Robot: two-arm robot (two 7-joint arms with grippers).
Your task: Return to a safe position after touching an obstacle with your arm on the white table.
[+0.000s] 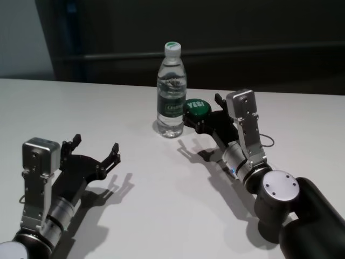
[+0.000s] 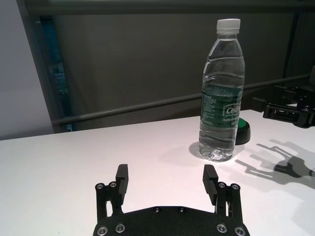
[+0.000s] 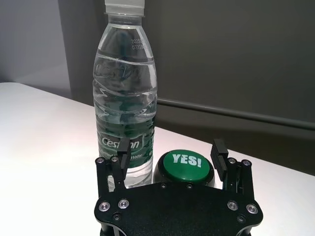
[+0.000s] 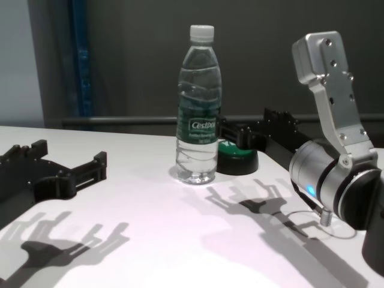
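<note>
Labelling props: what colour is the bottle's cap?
White. The bottle cap shows best in the chest view.

light: bright overhead | shadows: crisp, on white table (image 1: 135,216) | background: dim | focus: sharp

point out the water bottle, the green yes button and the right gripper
water bottle (image 1: 171,108): head view, on its dark green label
green button (image 3: 186,164): right wrist view, on its top face
right gripper (image 3: 171,153): right wrist view, midway between its open fingertips

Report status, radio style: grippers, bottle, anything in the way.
Left gripper open, low over white table. Right gripper open, nearly touching upright water bottle. Green YES button between its jaws.
</note>
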